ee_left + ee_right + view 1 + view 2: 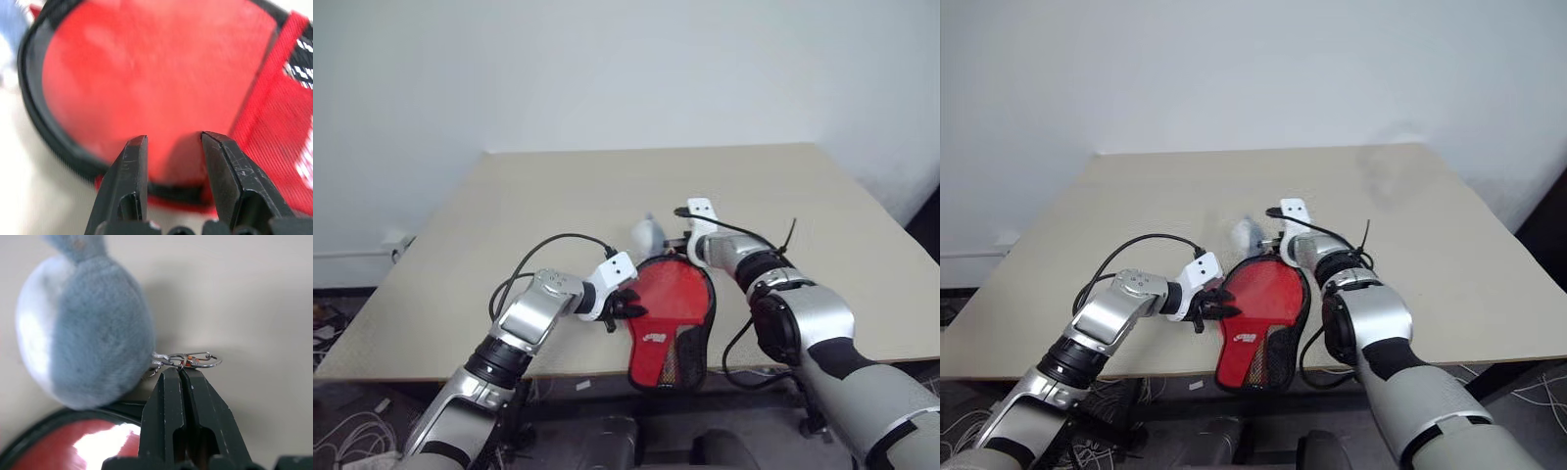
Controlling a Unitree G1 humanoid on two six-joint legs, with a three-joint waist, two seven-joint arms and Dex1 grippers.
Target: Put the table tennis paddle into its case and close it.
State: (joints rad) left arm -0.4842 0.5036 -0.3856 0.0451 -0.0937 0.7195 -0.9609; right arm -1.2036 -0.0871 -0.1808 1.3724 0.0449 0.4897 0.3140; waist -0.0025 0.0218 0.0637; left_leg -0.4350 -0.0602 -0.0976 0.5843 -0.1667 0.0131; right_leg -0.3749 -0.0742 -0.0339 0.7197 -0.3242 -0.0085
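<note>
Soft black fabric and clear plastic: case lying at the near edge of the counter, handle end hanging over it, table tennis paddle already inside, red face showing through the window. Likely light and floppy, stiffened only by the bat within; slick on the plastic side, so better pinned by its zip edging. Left gripper braced at the case's left rim, jaws partly apart, both reaching over that edge. Farther on, right gripper clamped tight on the small metal ring beside the fluffy blue-grey ball: a tiny, slippery hold, likely best drawn along the zip's line.
</note>
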